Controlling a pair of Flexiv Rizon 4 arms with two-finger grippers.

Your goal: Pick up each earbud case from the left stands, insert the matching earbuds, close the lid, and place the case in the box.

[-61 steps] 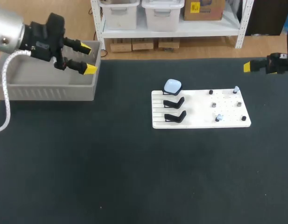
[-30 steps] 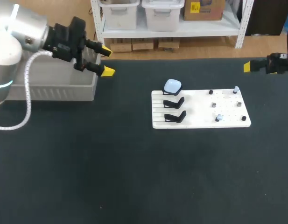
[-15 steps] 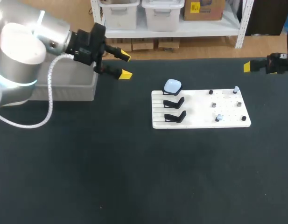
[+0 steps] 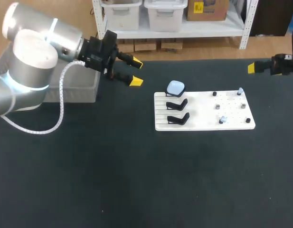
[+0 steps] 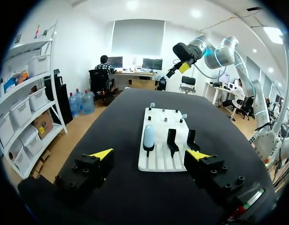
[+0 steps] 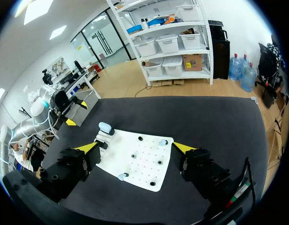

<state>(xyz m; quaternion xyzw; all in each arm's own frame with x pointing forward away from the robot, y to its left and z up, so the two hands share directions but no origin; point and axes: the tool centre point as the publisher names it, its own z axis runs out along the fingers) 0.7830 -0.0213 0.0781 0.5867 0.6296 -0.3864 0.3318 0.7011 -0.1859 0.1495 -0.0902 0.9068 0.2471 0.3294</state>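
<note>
Gaping wide and empty, left hand (image 4: 136,72) faces earbud case (image 4: 175,87); right hand (image 6: 136,148) likewise.

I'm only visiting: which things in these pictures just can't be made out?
Inside of the grey plastic box: head view, the left arm covers most of it.
Small pale earbuds on the white pegboard: too small in every view to tell pairs.
Rounded pale blue earbud case: too small to see its lid seam.
Right gripper: head view, cut by the picture's edge; one yellow tip shows.
</note>
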